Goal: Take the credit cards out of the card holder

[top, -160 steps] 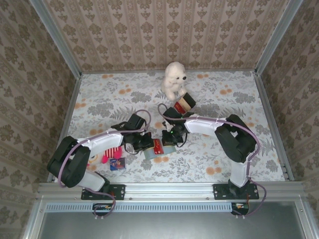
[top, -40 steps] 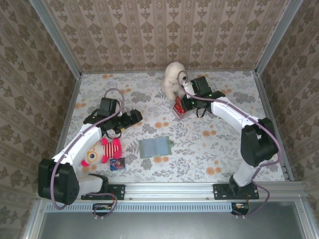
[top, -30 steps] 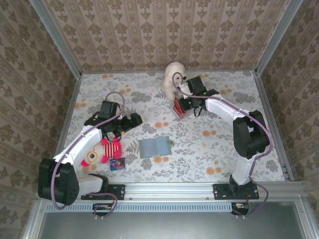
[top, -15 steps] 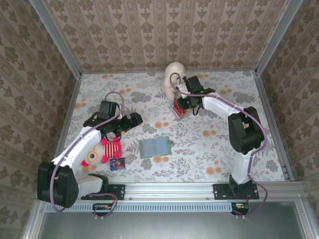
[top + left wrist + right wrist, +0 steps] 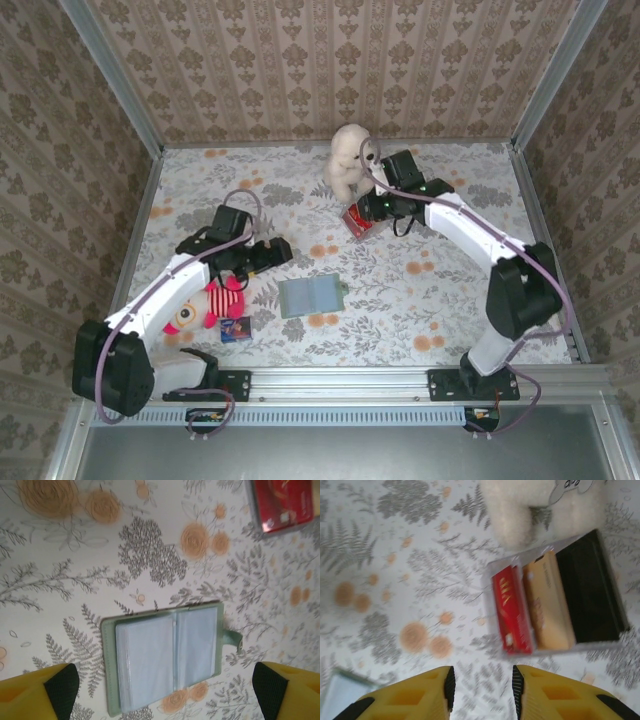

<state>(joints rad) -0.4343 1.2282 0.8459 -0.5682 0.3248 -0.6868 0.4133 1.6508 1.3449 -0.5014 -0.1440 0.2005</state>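
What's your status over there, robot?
Left pincer open, empty, near card holder. Right pincer open, empty, by striped box. Holder lies unfolded, pockets look empty.

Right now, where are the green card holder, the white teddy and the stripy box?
card holder [image 5: 167,660]: left wrist view, on its pale inner pockets.
white teddy [image 5: 347,165]: top external view, on its body.
stripy box [image 5: 550,602]: right wrist view, on its tan middle stripe.

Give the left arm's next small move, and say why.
Probably lower the left gripper toward the card holder and pin its green edge. It lies open and flat, unheld, framed by the wide-open fingers in the left wrist view. The right gripper hangs open by the striped box, far from the pockets.
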